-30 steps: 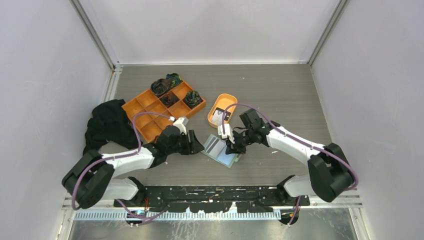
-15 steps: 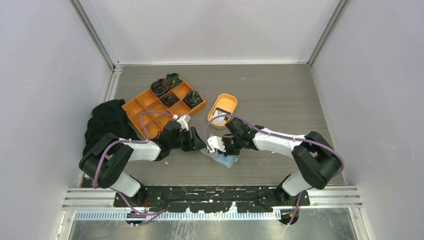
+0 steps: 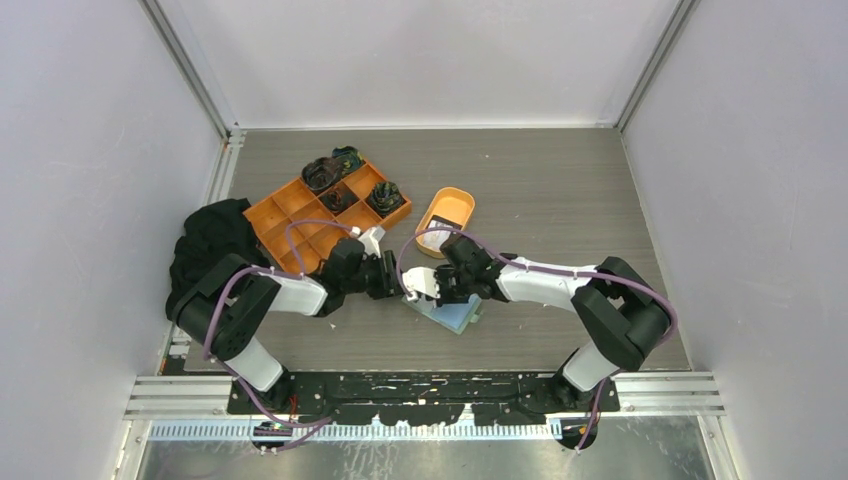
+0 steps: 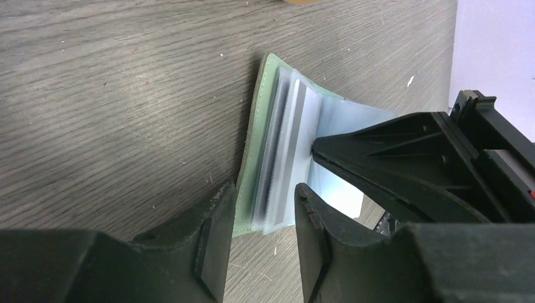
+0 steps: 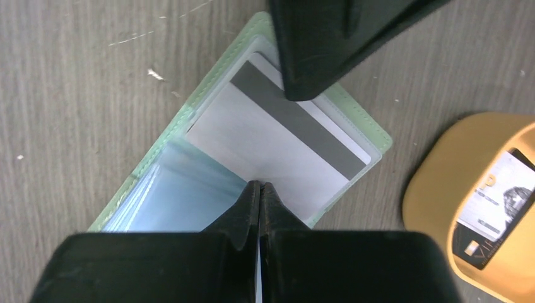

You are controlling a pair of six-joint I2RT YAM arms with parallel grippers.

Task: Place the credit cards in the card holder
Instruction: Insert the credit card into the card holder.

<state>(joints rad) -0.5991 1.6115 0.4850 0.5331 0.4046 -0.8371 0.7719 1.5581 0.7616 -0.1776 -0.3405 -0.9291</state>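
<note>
The sage-green card holder [image 3: 455, 315] lies open on the table, its bluish pockets [image 5: 170, 196] facing up. My right gripper [image 3: 428, 288] is shut and presses on top of a white credit card [image 5: 271, 145] with a grey stripe, which lies partly inside a pocket at the holder's far end. In the right wrist view its fingertips [image 5: 260, 184] are pressed together on the card. My left gripper [image 4: 262, 218] is closed on the holder's end [image 4: 252, 145], with the green cover and pockets between its fingers. A second card [image 5: 498, 202] lies in the orange dish.
The oval orange dish [image 3: 458, 200] sits just behind the holder. An orange compartment tray [image 3: 300, 215] with dark items stands at the back left. A black cloth [image 3: 215, 245] lies at the left. The two grippers nearly touch over the holder.
My right gripper has moved left and down onto the card, over the holder and up to the left gripper. My left gripper has shifted slightly right onto the holder's end.
</note>
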